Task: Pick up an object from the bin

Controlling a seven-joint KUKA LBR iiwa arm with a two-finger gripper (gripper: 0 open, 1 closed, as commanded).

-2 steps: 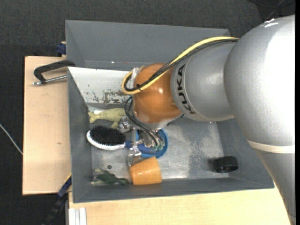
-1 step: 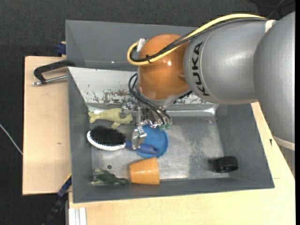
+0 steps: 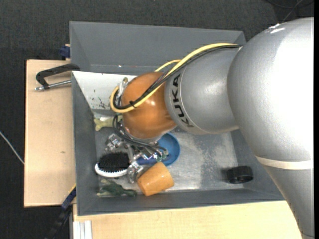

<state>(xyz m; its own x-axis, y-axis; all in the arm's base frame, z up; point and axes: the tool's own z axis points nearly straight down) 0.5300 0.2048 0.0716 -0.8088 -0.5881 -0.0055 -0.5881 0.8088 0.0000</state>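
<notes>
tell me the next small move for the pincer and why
Probably a slight shift toward the view's left, to centre over the black-and-white brush. The pincer sits low in the bin's lower-left corner, crowded between that brush and the orange cup, with a blue disc to its right. Centring first would likely keep it from catching the cup as well.

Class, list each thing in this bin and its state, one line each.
Orange cup: tipped on its side.
Brush: lying flat near the cup.
Blue lid: flat, partly hidden.
Black cap: lying alone, apart from the rest.
Gripper: lowered between brush and lid.
</notes>
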